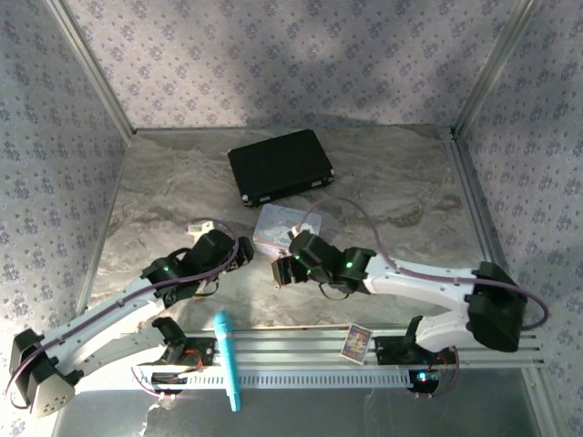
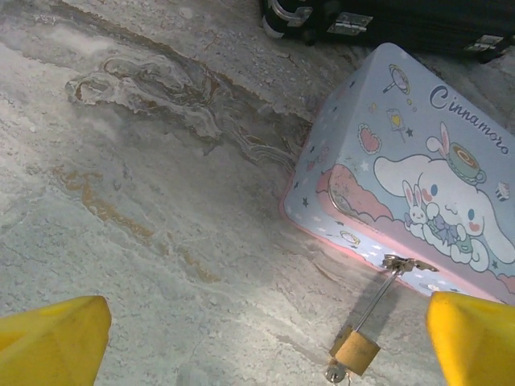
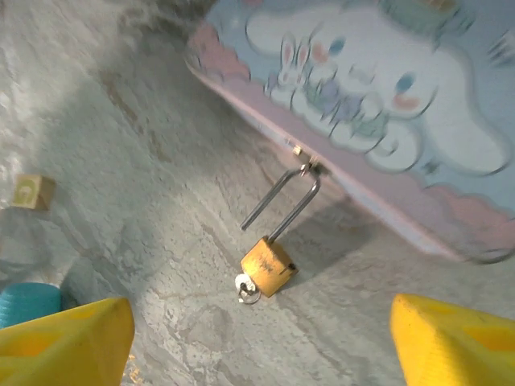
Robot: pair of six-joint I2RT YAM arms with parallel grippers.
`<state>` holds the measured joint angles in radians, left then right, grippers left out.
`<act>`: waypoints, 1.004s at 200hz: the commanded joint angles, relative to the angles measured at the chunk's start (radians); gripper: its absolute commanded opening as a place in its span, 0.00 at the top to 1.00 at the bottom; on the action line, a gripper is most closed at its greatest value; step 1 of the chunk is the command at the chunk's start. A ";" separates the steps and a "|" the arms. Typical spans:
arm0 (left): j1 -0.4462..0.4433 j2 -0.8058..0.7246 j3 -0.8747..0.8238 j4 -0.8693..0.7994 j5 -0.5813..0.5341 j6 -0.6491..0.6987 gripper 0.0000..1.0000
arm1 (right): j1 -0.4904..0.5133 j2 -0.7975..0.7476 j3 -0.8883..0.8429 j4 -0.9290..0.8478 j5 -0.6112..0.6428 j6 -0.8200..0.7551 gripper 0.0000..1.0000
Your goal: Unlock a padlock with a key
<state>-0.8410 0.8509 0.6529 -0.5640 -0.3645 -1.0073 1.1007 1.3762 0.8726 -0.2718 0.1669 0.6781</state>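
Hanging off the pastel tin's [image 3: 362, 104] front latch, the padlock [image 3: 268, 268] lies on the surface [image 3: 145, 161] just ahead of the right hand [image 3: 259, 322], between its fingers and slightly toward the left one. Long axis runs diagonally: shackle end far from the hand at the latch, brass body nearest. The key [image 3: 248, 288] sticks out of the body's near end, pointing back at the hand. One shackle leg looks clear of the body, maybe sprung already; can't confirm. Right hand spread wide, pinching nothing. Left hand [image 2: 265, 322] also spread and empty; from it the padlock sits ahead, off near its right finger [image 2: 475, 338]. Right hand looks better centred for the key. Tin lid shut, contents hidden. Black case [image 2: 386, 16] beyond the tin, shut too.
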 commanded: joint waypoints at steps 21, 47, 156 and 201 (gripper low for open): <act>0.009 -0.019 -0.018 0.002 0.044 -0.013 0.00 | 0.017 0.159 -0.021 0.130 -0.003 0.077 0.32; 0.009 -0.030 -0.050 0.032 0.076 -0.039 0.00 | 0.023 0.228 -0.017 0.152 -0.013 0.087 0.34; 0.008 0.004 -0.053 0.067 0.082 -0.037 0.00 | 0.039 0.365 -0.025 0.189 -0.031 0.122 0.58; 0.008 0.030 -0.042 0.075 0.083 -0.029 0.00 | 0.007 0.365 -0.080 0.271 -0.091 0.115 0.71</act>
<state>-0.8375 0.8722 0.5961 -0.5114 -0.2836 -1.0401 1.1156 1.6997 0.8383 -0.0353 0.1528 0.7860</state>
